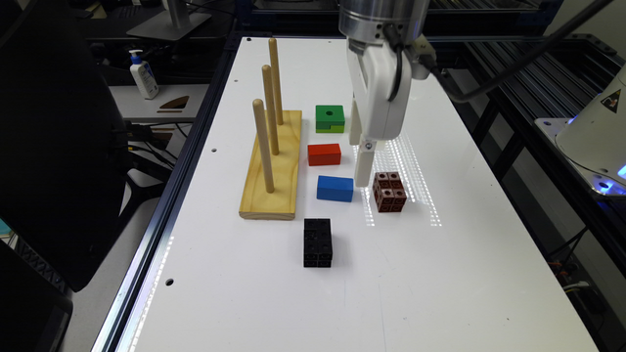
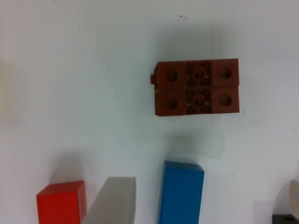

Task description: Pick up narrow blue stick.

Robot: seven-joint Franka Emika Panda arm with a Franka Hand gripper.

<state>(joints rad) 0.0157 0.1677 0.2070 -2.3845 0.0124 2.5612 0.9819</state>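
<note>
Right, the gripper (image 1: 364, 161) hangs low over the white table (image 1: 342, 293), and the narrow blue stick (image 1: 335, 188) lies flat just beside it, toward the exterior view's left, with the red block (image 1: 324, 154) a little farther up the table and the brown studded cube (image 1: 389, 191) just on the gripper's other side. From the wrist view the blue stick (image 2: 181, 192) sits between two pale fingers; a sliver at the far edge of that picture is one of them, and the gripper is open. To my eye the approach isn't lined up yet: the hand wants to slide sideways until it is centred over the blue stick, close across the narrow width, and stay clear of the red block and the brown cube, both near enough to nudge. That glossy table throws back rows of light, so the block may skid if one finger touches first. Round about stand a wooden base (image 1: 271, 171) with three upright pegs, a green block (image 1: 329, 119) with a hole, and a black studded block (image 1: 318, 243). Off the table, a pump bottle (image 1: 143, 74) stands on a side desk.
</note>
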